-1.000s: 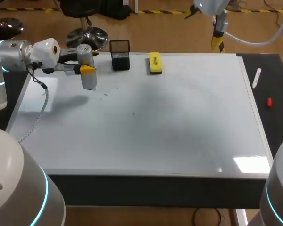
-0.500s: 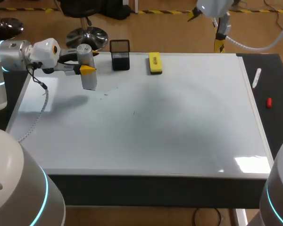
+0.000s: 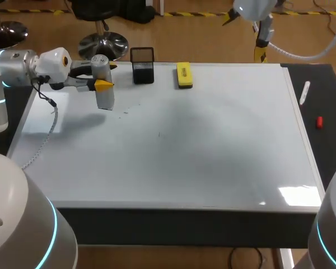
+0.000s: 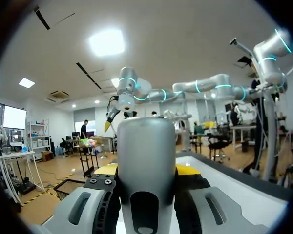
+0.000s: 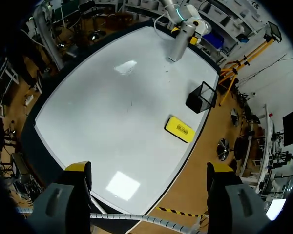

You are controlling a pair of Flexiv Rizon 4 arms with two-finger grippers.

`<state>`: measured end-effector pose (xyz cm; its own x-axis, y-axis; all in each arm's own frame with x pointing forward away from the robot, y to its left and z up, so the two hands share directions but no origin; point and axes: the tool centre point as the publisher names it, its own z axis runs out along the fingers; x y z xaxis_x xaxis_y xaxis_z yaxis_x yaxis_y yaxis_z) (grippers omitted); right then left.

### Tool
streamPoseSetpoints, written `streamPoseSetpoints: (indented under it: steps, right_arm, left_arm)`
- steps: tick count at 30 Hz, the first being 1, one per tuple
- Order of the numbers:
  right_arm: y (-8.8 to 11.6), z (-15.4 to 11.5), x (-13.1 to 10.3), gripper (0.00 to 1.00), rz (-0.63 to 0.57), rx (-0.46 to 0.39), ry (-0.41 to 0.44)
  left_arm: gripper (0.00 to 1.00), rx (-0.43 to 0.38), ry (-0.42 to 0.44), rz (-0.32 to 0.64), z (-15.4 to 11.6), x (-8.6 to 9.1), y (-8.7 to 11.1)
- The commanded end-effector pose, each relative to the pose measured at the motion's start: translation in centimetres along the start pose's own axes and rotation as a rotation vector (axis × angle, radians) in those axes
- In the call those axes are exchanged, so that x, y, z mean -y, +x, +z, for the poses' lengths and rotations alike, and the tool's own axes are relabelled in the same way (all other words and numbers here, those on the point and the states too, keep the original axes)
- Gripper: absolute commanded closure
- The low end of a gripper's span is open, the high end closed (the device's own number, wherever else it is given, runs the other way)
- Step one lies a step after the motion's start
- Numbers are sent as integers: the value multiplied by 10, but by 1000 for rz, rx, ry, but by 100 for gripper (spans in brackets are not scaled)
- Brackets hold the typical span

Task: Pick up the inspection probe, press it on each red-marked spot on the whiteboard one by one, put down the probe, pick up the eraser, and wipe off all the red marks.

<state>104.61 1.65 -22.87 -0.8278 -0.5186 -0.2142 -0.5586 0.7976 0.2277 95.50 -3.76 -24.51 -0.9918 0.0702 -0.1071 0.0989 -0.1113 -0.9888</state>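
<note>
One grey, cylinder-shaped inspection probe (image 3: 105, 97) is held roughly upright over the far left corner of the whiteboard (image 3: 213, 145). The left gripper (image 3: 102, 83) is clamped on it, one yellow-tipped finger on each side. In the left wrist view the probe fills the gap between the fingers and hides most of both tips. Its lower end is held clear of the board.

One yellow eraser (image 3: 183, 75) lies flat at the board's far edge. One black mesh holder (image 3: 142, 66) stands between it and the probe. A few faint dark specks (image 3: 125, 112) dot the board near the probe, too small to make out.

The right gripper (image 5: 149, 168) hangs high beyond the far edge with its fingers spread wide and nothing between them. The head view cuts it off.

On the dark table to the right of the board lie one white marker (image 3: 305, 92) and one small red cap (image 3: 319, 122), apart from each other.
</note>
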Motion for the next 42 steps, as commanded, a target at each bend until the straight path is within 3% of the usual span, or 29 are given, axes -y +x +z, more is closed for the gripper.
streamPoseSetpoints:
  steps: [1, 15, 25, 42]
  right_arm:
    - [0, -1, 0, 0, -1, -5, 4]
    - [0, -1, 0, 0, -1, -5, 4]
    - [0, -1, 0, 0, -1, -5, 4]
    - [0, -1, 0, 0, -1, -5, 4]
  left_arm:
    - [100, -37, 6, 8, 4, 6, -21]
    - [100, -91, -10, -12, 29, 41, -98]
    - [100, -108, -3, -3, 56, 60, -132]
    - [100, -73, 27, -18, 85, 46, -166]
